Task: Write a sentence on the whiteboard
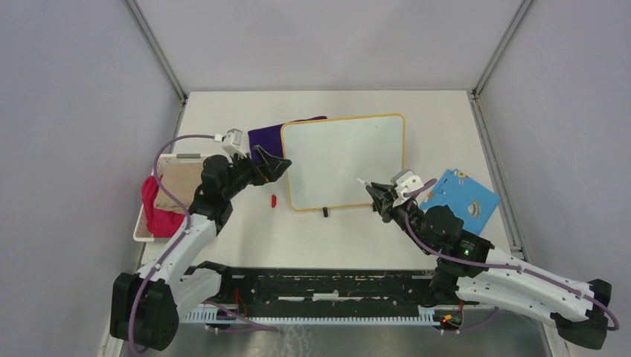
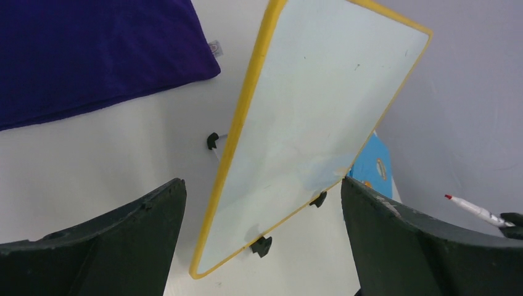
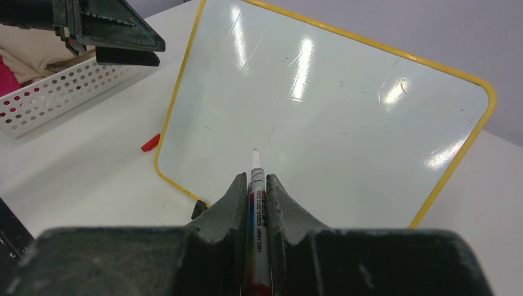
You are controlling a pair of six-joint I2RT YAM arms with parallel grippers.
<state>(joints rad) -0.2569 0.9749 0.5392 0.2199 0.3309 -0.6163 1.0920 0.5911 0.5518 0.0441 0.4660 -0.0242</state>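
Right gripper (image 3: pixel 254 182) is closed to a narrow gap on a slim white marker (image 3: pixel 256 209), whose tip juts out past the fingertips. Ahead of that tip stands the rectangular glossy whiteboard with a thin yellow frame (image 3: pixel 321 111), propped up at a slant on the white table (image 1: pixel 245 238). From above, the tip sits over the board's near right part. Left gripper (image 1: pixel 277 165) is spread wide and holds nothing, at the board's left edge. Its own camera shows that edge running up between the two dark fingers (image 2: pixel 123 234).

The right wrist view does not show whether the tip touches the board. The left wrist view shows the marker raised against the grey wall, apart from the board. A small red cap (image 1: pixel 274 200) lies just left of the board's near left corner, seen from above and from the right wrist only. The folded blue patterned cloth (image 1: pixel 461 197) beside the right arm does not appear in the right wrist view.
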